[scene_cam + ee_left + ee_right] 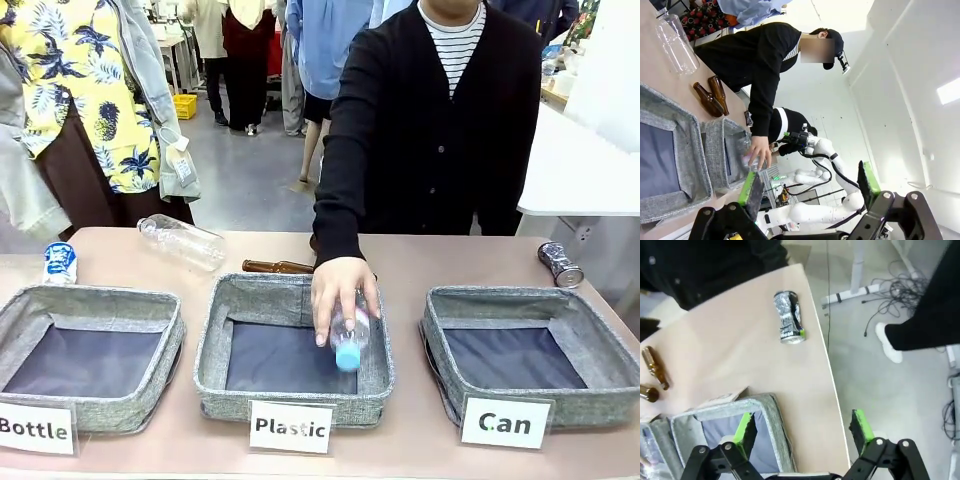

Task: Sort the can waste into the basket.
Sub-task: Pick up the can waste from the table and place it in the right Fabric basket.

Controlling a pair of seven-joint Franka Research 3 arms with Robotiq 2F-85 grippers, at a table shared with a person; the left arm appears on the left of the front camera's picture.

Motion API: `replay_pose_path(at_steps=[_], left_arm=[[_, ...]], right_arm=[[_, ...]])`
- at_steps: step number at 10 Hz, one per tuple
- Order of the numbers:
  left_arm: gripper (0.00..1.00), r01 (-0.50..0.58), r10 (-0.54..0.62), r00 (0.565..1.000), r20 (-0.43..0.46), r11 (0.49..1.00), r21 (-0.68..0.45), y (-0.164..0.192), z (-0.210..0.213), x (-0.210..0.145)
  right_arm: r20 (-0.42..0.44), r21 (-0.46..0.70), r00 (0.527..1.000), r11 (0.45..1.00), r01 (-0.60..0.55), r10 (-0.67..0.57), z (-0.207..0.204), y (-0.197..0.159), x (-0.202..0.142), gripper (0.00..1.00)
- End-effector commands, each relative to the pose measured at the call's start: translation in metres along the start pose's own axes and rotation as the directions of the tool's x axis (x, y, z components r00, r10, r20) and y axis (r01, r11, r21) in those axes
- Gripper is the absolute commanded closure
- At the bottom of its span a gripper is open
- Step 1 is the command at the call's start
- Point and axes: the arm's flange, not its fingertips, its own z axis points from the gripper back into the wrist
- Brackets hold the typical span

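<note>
**A:** Where are the cans right now?

**B:** The dented silver can [560, 264] lies on its side at the far right corner of the counter [450, 265]. It is just behind the Can basket [510, 302] and outside it. The blue can [60, 262] sits at the far left, behind the Bottle basket [100, 300]. Neither can is in a basket.

**A:** And the two end effectors?

**B:** In its own wrist view, the left end effector [809, 182] has its green pads spread wide and holds nothing. The right end effector [802, 430] is spread just as wide and also holds nothing. It hangs over the right edge of the counter, with a grey basket corner below it. The silver can is well beyond its fingers.

**A:** What is the person doing?

**B:** The person stands at the far side and reaches one hand [340, 290] over the middle Plastic basket [220, 340]. The hand grips a clear bottle with a blue cap [348, 340], tilted cap-down over the lining. Another clear plastic bottle [182, 241] lies at the far left. A brown glass bottle [278, 267] lies just behind the Plastic basket.
</note>
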Motion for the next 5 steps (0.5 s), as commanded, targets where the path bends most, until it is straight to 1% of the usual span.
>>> replay_pose_path(at_steps=[1,2,3,4,5], left_arm=[[0.0,0.024,-0.024,1.0,-0.012,1.0,-0.005,-0.001,0.001,-0.002],[0.0,0.024,-0.024,1.0,-0.012,1.0,-0.005,-0.001,0.001,-0.002],[0.0,0.024,-0.024,1.0,-0.012,1.0,-0.005,-0.001,0.001,-0.002],[0.0,0.024,-0.024,1.0,-0.012,1.0,-0.005,-0.001,0.001,-0.002],[0.0,0.024,-0.024,1.0,-0.012,1.0,-0.005,-0.001,0.001,-0.002]], right_arm=[[0.017,-0.029,0.99,0.99,-0.138,0.139,-0.023,0.006,0.035,0.0],[-0.015,-0.057,0.982,0.981,-0.188,0.188,-0.04,0.018,0.05,0.0],[-0.058,-0.12,0.97,0.963,-0.242,0.237,-0.062,0.028,0.059,0.0],[-0.082,-0.157,0.955,0.943,-0.294,0.284,-0.084,0.037,0.064,0.0],[-0.098,-0.141,0.945,0.936,-0.323,0.311,-0.103,0.045,0.067,0.0]])
